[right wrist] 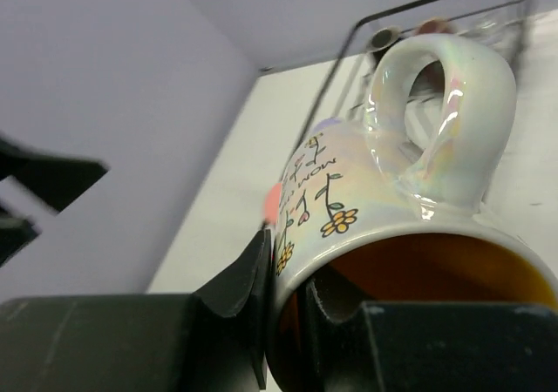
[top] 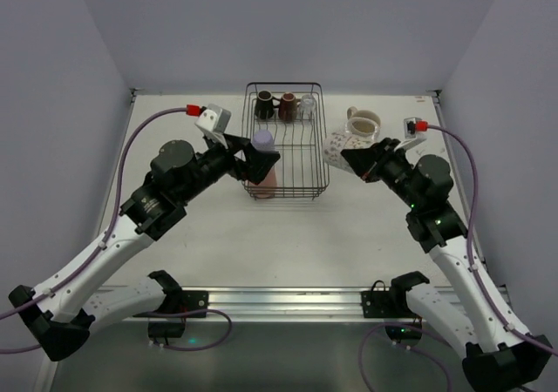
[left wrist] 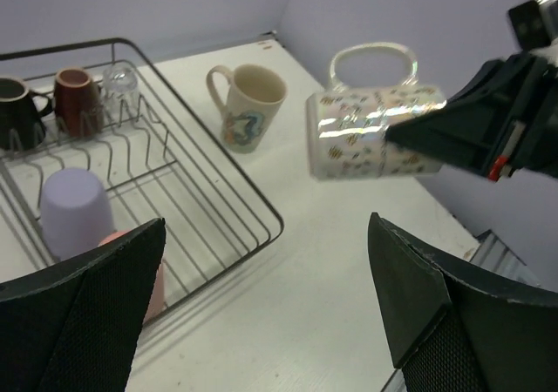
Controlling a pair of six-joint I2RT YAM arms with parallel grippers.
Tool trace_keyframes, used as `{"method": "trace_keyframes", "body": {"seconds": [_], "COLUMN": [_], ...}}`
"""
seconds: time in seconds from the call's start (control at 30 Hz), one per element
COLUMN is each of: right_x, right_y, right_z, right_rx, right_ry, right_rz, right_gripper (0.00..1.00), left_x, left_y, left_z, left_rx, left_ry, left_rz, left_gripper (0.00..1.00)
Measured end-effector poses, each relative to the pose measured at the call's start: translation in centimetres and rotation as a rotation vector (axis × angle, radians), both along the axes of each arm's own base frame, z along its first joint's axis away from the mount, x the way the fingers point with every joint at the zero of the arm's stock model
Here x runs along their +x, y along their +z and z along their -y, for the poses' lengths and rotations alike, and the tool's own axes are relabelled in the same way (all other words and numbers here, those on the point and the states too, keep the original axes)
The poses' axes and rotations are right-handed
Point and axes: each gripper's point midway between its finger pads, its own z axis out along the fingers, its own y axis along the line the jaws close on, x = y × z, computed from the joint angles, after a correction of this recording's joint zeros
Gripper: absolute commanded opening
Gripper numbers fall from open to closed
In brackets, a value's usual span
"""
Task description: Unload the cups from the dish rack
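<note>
The black wire dish rack [top: 323, 148] stands at the table's middle back. At its far end are a black mug [top: 265, 106], a brown mug [top: 288, 106] and a clear glass [top: 307, 106]. At its near left a lavender tumbler [top: 262, 139] sits behind a pink one [top: 267, 179]. My left gripper [top: 255, 161] is open and empty beside these tumblers; in the left wrist view [left wrist: 266, 314] the lavender tumbler [left wrist: 77, 211] lies past its left finger. My right gripper [right wrist: 292, 279] is shut on the rim of a flower-printed, orange-lined mug [right wrist: 384, 192], held on its side in the air right of the rack [top: 338, 151].
A cream printed mug [top: 362, 126] stands upright on the table right of the rack, just behind the held mug; it also shows in the left wrist view [left wrist: 248, 104]. Walls close in the table at the back and both sides.
</note>
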Motion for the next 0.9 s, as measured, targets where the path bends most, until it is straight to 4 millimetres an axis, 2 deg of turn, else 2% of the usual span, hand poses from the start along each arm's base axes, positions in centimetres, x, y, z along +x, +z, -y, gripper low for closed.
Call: {"method": "trace_keyframes", "body": {"seconds": [0.13,0.2,0.27,0.37,0.43,0.5,0.6,0.73,0.87,0.9], "right_x": [2.8,4.1,5.0,5.6,6.2,7.2,9.4,12.9,18.2,18.9], "right_y": [0.1,-0.7,-2.5,-6.4,-8.8,-10.8,-13.0,-14.1,-15.7,-16.2], "right_z": [4.7,7.2,10.2,14.4,16.3,17.6,19.0,20.9,22.4,22.7], "right_rx": [-0.221,-0.3,-0.379,-0.5,-0.572,-0.622,-0.651,-0.665,-0.686,-0.689], "right_ry": [-0.224,-0.319,-0.414,-0.531,-0.574,-0.589,-0.598,-0.621,-0.627,-0.627], "right_rz": [-0.06,-0.1,-0.173,-0.323,-0.426,-0.513,-0.604,-0.657,-0.664,-0.669], "right_gripper": [0.0,0.0,0.0,0.0,0.0,0.0,0.0,0.0,0.0,0.0], "left_x": [-0.4,-0.5,-0.5,-0.5,-0.6,-0.8,-1.2,-1.4,-1.1,-1.0], "left_y": [-2.1,-3.6,-5.4,-7.9,-9.0,-9.3,-8.6,-8.1,-8.9,-9.2], "left_z": [-2.3,-3.1,-3.6,-4.1,-4.4,-4.7,-5.1,-5.4,-5.2,-5.2], "left_rx": [0.088,0.133,0.18,0.243,0.277,0.294,0.288,0.29,0.319,0.329], "left_ry": [0.067,0.089,0.103,0.111,0.112,0.111,0.113,0.112,0.107,0.105], "left_rz": [-0.002,-0.011,-0.028,-0.061,-0.075,-0.071,-0.051,-0.023,-0.037,-0.038], "left_gripper": [1.0,1.0,1.0,1.0,1.0,1.0,1.0,1.0,1.0,1.0]}}
